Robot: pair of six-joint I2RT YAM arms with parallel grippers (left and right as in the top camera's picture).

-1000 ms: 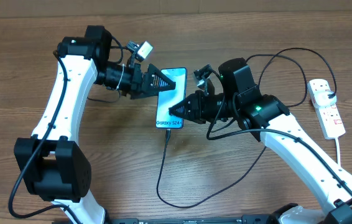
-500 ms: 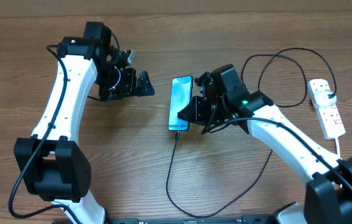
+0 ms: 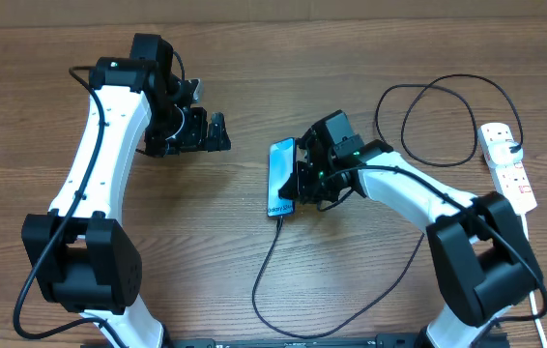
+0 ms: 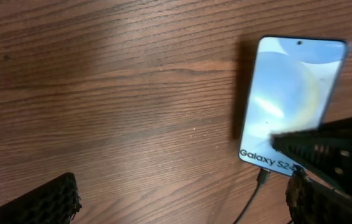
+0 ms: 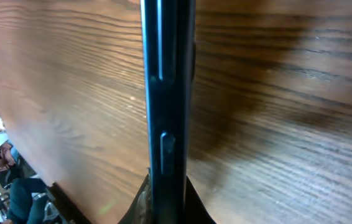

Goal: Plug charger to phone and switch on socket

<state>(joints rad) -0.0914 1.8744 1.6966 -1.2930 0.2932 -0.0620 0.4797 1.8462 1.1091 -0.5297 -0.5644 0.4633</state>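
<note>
Overhead: phone (image 3: 280,177) at centre, tipped on edge in clenched right gripper (image 3: 296,181), charger (image 3: 266,271) seemingly plugged at near end; left gripper (image 3: 223,133) released, idle left; next, switch socket (image 3: 508,166) far right.

Surroundings: Wood Table, Soft Light

Observed a brown wood-grain table (image 3: 254,58) filling all three views, grain horizontal in overhead view. Noted a paler strip (image 3: 273,5) along the far edge, nature undetermined. Recorded soft shadows and mild glare on the surface. Logged blurred teal and dark shapes (image 5: 8,199) beyond the table edge, right wrist view, unidentifiable
</note>
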